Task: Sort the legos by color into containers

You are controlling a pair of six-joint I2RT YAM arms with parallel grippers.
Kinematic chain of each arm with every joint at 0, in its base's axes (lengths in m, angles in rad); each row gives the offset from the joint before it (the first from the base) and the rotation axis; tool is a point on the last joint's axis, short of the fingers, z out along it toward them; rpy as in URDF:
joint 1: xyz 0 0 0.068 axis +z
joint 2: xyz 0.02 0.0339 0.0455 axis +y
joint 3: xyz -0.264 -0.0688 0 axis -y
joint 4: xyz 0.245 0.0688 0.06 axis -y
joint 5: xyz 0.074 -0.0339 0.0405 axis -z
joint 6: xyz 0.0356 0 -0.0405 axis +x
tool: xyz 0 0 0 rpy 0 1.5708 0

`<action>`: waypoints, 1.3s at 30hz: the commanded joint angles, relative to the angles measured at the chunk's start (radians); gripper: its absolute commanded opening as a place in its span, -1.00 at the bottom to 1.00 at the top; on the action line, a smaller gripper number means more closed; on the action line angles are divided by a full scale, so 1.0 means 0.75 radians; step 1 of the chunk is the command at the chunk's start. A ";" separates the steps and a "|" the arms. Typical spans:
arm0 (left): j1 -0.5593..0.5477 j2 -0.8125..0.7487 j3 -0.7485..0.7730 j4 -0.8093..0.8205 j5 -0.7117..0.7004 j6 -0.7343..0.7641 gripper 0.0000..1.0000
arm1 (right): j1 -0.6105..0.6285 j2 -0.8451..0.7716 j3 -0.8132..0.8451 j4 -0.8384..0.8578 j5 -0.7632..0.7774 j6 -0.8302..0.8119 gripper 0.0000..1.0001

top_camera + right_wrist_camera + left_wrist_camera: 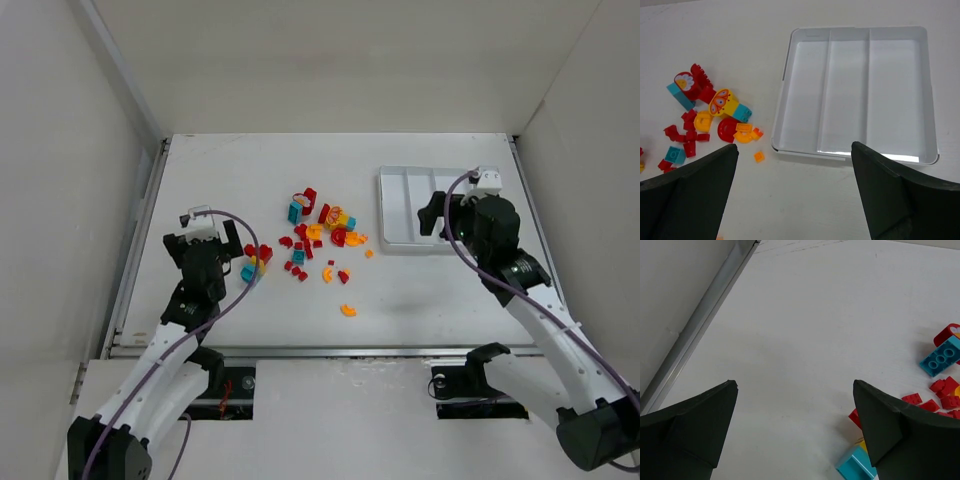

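Observation:
The legos (315,240) lie scattered mid-table in red, orange-yellow and teal. The containers are three side-by-side compartments of a white tray (405,205) at the right, and all three show bare in the right wrist view (850,90). My left gripper (202,238) hovers open at the pile's left edge over bare table (794,385). A teal brick (855,465) sits just inside its right finger. My right gripper (468,205) hangs open over the tray's near edge (794,146), nothing between its fingers. Legos (715,115) lie left of the tray.
A metal rail (140,240) runs along the table's left edge, also in the left wrist view (700,325). White walls enclose the left, back and right sides. A lone orange curved piece (347,310) lies toward the front edge. A small orange brick (759,156) sits by the tray's corner.

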 commanded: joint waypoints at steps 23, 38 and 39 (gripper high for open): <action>-0.155 -0.010 0.091 -0.192 0.409 0.395 1.00 | 0.480 0.719 0.395 -0.261 -0.108 -0.154 0.81; -0.227 0.002 0.021 -0.100 0.337 0.407 1.00 | 0.899 0.896 0.209 -0.194 -0.326 -0.105 0.46; -0.227 0.002 0.021 -0.100 0.337 0.407 1.00 | 0.918 0.896 0.178 -0.194 -0.326 -0.104 0.46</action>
